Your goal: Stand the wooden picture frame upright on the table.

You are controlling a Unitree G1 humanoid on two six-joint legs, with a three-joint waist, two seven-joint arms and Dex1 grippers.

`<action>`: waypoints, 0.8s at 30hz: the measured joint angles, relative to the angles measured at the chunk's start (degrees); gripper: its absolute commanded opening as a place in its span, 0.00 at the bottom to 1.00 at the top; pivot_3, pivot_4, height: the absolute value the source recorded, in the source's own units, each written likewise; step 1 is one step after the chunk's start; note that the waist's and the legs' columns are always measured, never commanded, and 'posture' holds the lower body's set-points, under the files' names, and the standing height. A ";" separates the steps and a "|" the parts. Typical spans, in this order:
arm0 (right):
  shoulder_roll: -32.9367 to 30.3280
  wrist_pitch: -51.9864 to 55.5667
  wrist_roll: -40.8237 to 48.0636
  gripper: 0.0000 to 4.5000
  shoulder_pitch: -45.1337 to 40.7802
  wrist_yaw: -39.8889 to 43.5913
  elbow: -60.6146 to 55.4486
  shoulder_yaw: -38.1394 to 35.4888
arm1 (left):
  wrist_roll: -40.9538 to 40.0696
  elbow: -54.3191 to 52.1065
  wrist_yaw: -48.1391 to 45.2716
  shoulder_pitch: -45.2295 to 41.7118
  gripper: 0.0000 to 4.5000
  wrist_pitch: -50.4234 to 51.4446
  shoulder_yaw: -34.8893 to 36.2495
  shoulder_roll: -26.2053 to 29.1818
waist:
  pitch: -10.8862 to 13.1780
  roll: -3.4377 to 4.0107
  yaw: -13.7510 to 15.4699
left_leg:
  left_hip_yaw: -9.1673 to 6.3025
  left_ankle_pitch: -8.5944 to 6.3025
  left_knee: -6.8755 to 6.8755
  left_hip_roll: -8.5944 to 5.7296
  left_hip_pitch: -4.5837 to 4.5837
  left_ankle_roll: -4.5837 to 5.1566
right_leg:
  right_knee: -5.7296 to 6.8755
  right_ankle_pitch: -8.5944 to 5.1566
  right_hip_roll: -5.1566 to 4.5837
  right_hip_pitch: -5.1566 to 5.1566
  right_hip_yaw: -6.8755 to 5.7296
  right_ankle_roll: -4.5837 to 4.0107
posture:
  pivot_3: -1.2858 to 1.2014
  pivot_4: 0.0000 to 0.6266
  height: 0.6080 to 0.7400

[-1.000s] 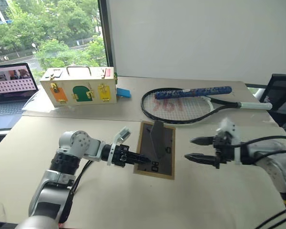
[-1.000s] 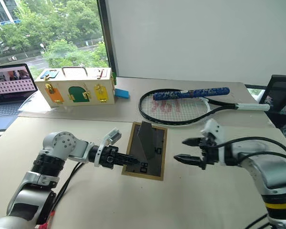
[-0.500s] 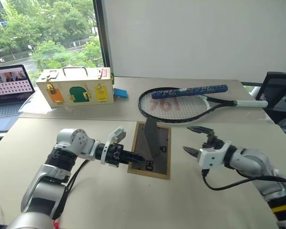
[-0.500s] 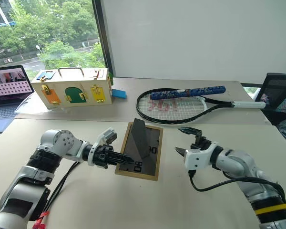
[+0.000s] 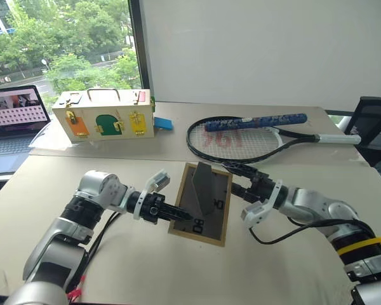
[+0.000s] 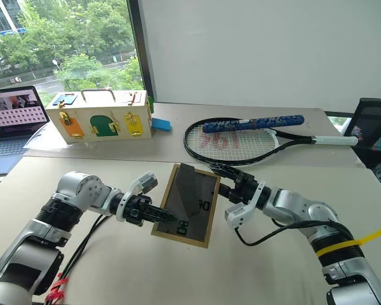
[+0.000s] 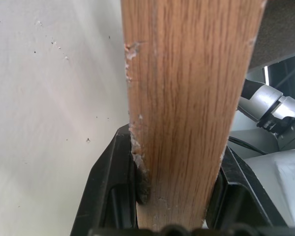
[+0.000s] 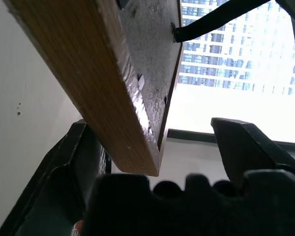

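Wooden picture frame (image 5: 203, 203) is boxed in sideways: left gripper (image 5: 181, 215) on its left edge, right gripper (image 5: 236, 180) straddling its right edge. Behind it, tennis racket (image 5: 241, 140) lies near; cream box (image 5: 105, 115) and laptop (image 5: 16, 124) sit well back-left. Tabletop (image 5: 178, 273) in front of it is bare.
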 measured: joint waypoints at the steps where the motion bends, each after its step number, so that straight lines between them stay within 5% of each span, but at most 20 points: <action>1: -0.27 -0.29 -0.69 0.53 -0.24 -0.76 0.30 0.23 | 0.17 0.06 -0.56 -0.06 0.26 -0.19 0.00 0.00 | 0.00 0.00 -0.02 | 0.00 0.00 0.00 0.00 0.01 0.00 | 0.02 0.00 0.00 0.00 0.00 0.00 | 0.52 0.24 0.69; 4: -1.01 -1.09 -2.05 0.35 -0.56 -4.31 0.42 0.44 | -0.14 1.09 -3.00 -0.08 0.26 -0.01 -0.08 0.09 | 0.00 0.00 -0.11 | -0.01 0.00 0.00 -0.01 0.01 0.00 | 0.08 -0.01 0.00 -0.02 0.00 -0.02 | 0.52 0.24 0.69; 12: -1.41 -1.50 -5.00 0.30 -0.69 -9.16 -0.49 0.66 | 1.68 -0.97 -6.74 1.88 0.26 -6.99 -1.36 1.67 | 0.00 0.00 -0.31 | -0.03 0.00 0.02 -0.01 0.08 0.00 | 0.28 -0.04 0.00 -0.02 0.00 -0.06 | 0.52 0.24 0.69; 13: -1.47 -1.55 -5.02 0.30 -0.70 -9.14 -0.53 0.87 | 1.78 -1.09 -7.07 2.35 0.48 -7.76 -1.38 1.71 | 0.00 0.00 -0.32 | -0.03 0.00 0.03 -0.01 0.09 0.00 | 0.29 -0.04 0.00 -0.02 0.00 -0.06 | 0.52 0.24 0.69; 19: -1.81 -1.60 -4.94 0.27 -0.74 -7.57 0.14 2.71 | 6.36 -3.68 -5.72 3.04 0.93 -13.46 -1.25 3.65 | 0.01 -0.01 -0.32 | -0.05 0.01 0.14 -0.02 0.09 0.00 | 0.34 -0.05 0.00 0.00 -0.01 -0.06 | 0.52 0.24 0.69; 24: -1.63 -1.91 -2.49 0.27 -1.36 -7.12 0.96 2.75 | 5.74 -5.40 -6.76 6.16 1.00 -14.08 3.77 8.59 | 0.02 -0.01 -1.21 | -0.10 0.01 0.13 -0.02 0.09 0.01 | 0.43 -0.07 0.01 -0.02 -0.03 -0.09 | 0.52 0.24 0.69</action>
